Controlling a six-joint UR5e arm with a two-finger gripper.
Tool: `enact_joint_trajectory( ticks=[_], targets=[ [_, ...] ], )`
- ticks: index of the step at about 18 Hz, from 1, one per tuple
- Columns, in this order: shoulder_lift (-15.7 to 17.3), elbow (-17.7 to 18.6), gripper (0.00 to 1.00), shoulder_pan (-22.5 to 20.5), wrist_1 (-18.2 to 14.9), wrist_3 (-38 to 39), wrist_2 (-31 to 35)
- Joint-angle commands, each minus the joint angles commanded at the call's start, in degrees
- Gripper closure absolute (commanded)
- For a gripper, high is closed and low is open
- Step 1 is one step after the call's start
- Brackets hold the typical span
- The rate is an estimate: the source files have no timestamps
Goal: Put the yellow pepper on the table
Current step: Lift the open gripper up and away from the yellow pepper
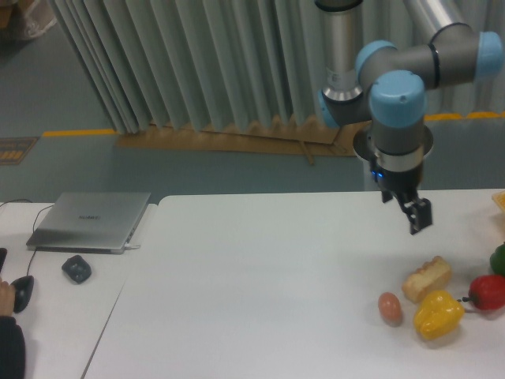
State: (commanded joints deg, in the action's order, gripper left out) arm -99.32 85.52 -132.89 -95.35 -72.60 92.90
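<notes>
Your pepper (439, 314) is sitting on the table (260, 284), tucked between the egg (390, 308), the bread (427, 278) and the red pepper (488, 292). The gripper (412, 211) hangs above, empty; can't tell its opening. A careless swing could nudge that crowd and roll it.

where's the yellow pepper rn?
The glossy yellow bell pepper sits on the plain white table near its right front edge, between the brown egg and the red pepper, just in front of the pale bread-like block.
</notes>
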Motion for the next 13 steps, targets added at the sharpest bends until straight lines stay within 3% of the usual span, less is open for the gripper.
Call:
enact_joint_trajectory(
  ticks=[6,13],
  targets=[
    [2.55,0.17,0.0,-3.16,-5.01,-2.89,-4.57],
    [2.55,-0.26,0.0,-3.69,-2.82,-2.9,-8.35]
  ],
)
